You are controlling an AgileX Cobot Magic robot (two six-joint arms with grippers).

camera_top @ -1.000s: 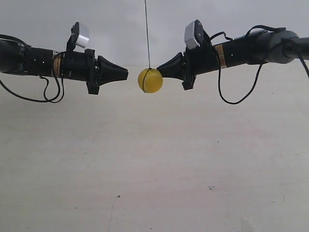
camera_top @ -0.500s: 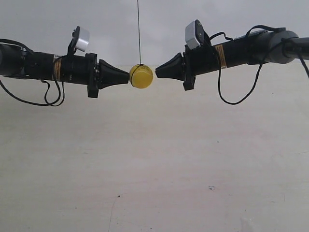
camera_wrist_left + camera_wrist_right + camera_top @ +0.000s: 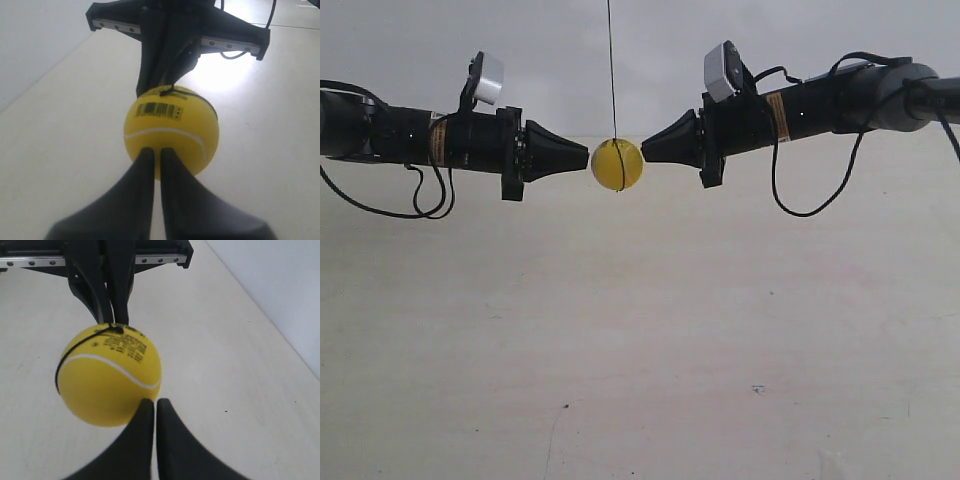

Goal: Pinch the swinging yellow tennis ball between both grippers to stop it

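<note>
The yellow tennis ball point(image 3: 617, 164) hangs on a thin dark string point(image 3: 612, 70) between two black cone tips. The gripper of the arm at the exterior view's left point(image 3: 586, 155) ends just short of the ball. That of the arm at the exterior view's right point(image 3: 644, 152) meets the ball's other side. In the left wrist view my left gripper point(image 3: 156, 150) is shut and points at the middle of the ball point(image 3: 171, 136). In the right wrist view my right gripper point(image 3: 155, 401) is shut, its tip at the edge of the ball point(image 3: 107, 377).
A pale tabletop point(image 3: 640, 350) lies well below the ball, with a grey wall point(image 3: 620, 40) behind. Black cables point(image 3: 800, 200) loop under both arms. Each wrist view shows the opposite gripper beyond the ball point(image 3: 170, 45) point(image 3: 107, 275).
The ball swung from the right-hand tip over to the left-hand tip and now hangs between them. The arm at the exterior view's left barely moved.
</note>
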